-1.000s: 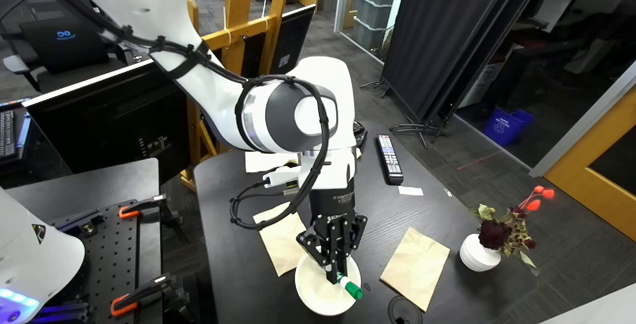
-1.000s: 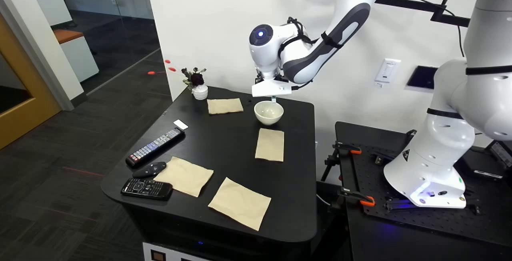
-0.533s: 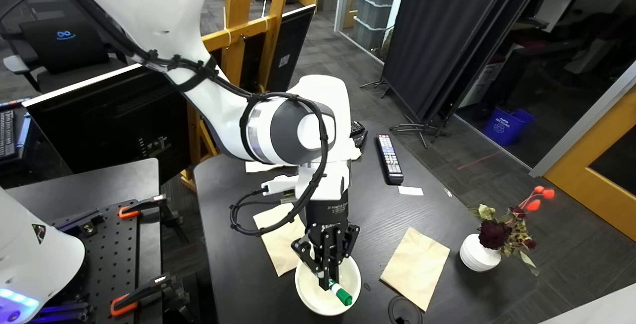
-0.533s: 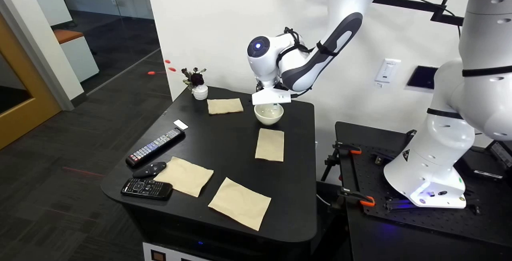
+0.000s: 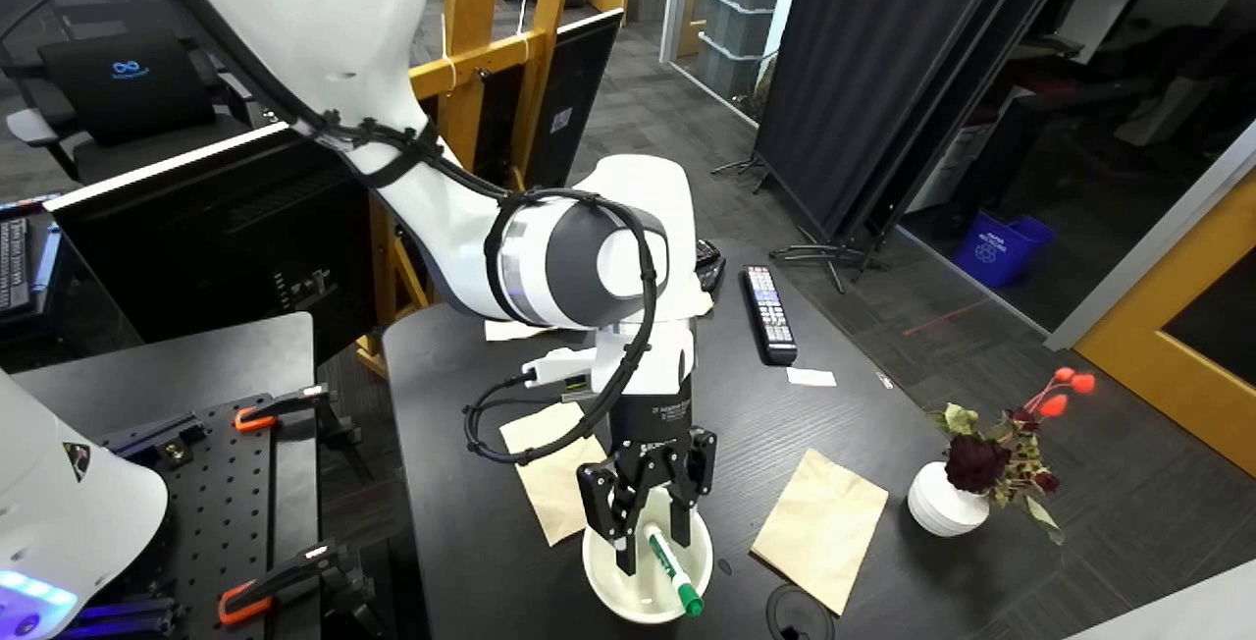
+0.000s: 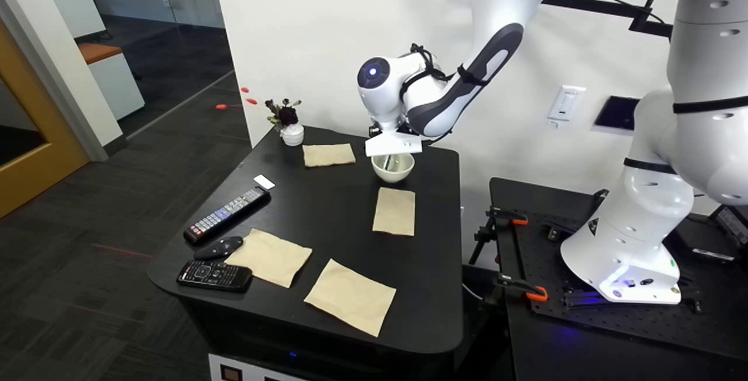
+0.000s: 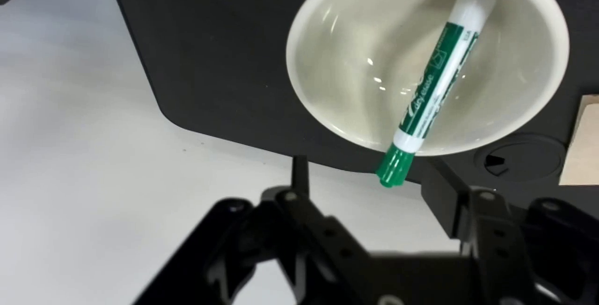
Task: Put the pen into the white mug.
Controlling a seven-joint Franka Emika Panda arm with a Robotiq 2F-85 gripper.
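The white mug (image 7: 346,71), a wide bowl-like vessel, stands on the dark table. Inside it lies the pen (image 7: 433,83), a green and white marker, slanting so that its green cap reaches over the rim in the wrist view. In an exterior view the pen (image 5: 672,568) lies tilted between and beyond the parted fingertips, with clear space on both sides. My gripper (image 5: 654,546) is open just above the mug and holds nothing. In an exterior view the arm hides most of the gripper, while the mug (image 6: 393,176) shows with part of the pen in it.
Tan paper sheets (image 6: 394,211) lie near the mug. A white pot with dark red flowers (image 5: 947,500) stands by the table edge. A long black remote (image 6: 228,214) and smaller remotes (image 6: 214,276) rest at the opposite end. A black cable loop (image 5: 800,611) lies close by.
My gripper has come down to the mug with the pen, then its jaws have parted and let the pen go. The pen now rests leaning in the mug.
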